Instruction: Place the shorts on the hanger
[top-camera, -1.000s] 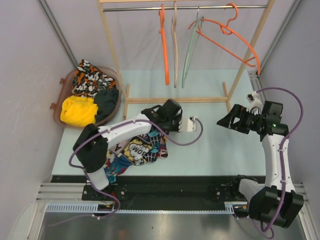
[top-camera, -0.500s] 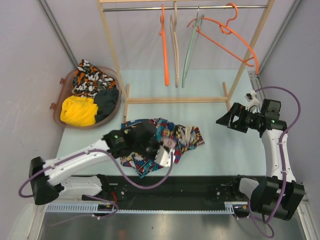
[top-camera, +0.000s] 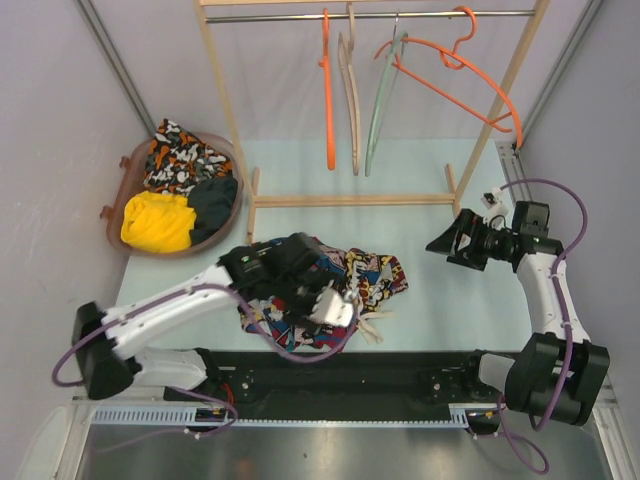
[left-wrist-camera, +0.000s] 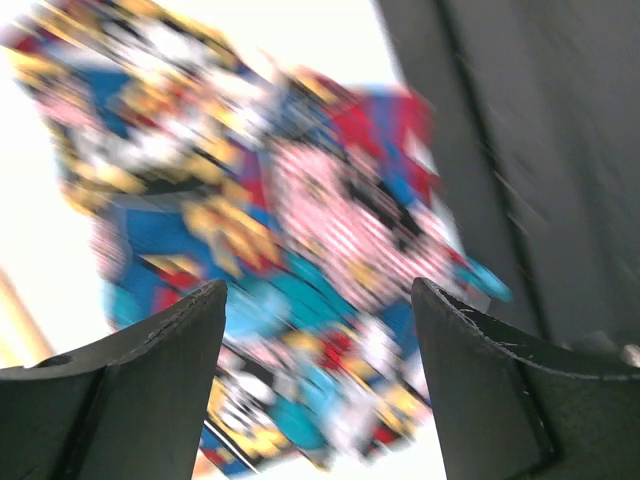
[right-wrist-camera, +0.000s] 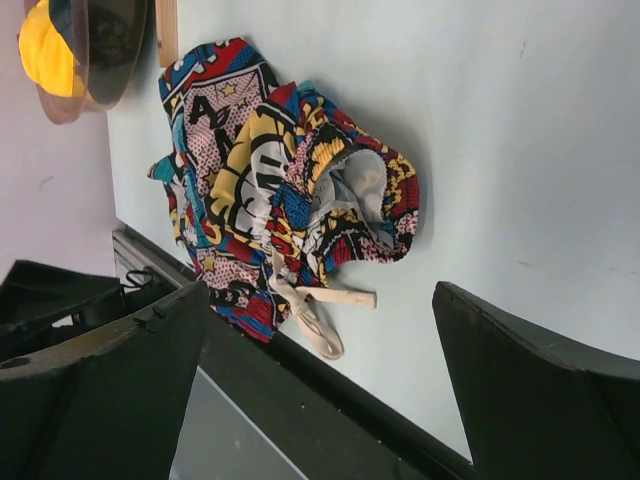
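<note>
Hanger (top-camera: 500, 92) seen only from above. Shorts (right-wrist-camera: 260, 170) sharp at right wrist, blurred at left; print illegible. Left tool (left-wrist-camera: 318, 300), right tool (right-wrist-camera: 320, 300) apart, empty.

The overhead camera looks down from the near edge over the whole pale blue-green table (top-camera: 440, 300) to the wooden clothes rack (top-camera: 350, 200), while the left wrist camera hangs close and blurred above the crumpled comic-print cloth shorts (top-camera: 372, 272) that the right wrist camera views from farther off
</note>
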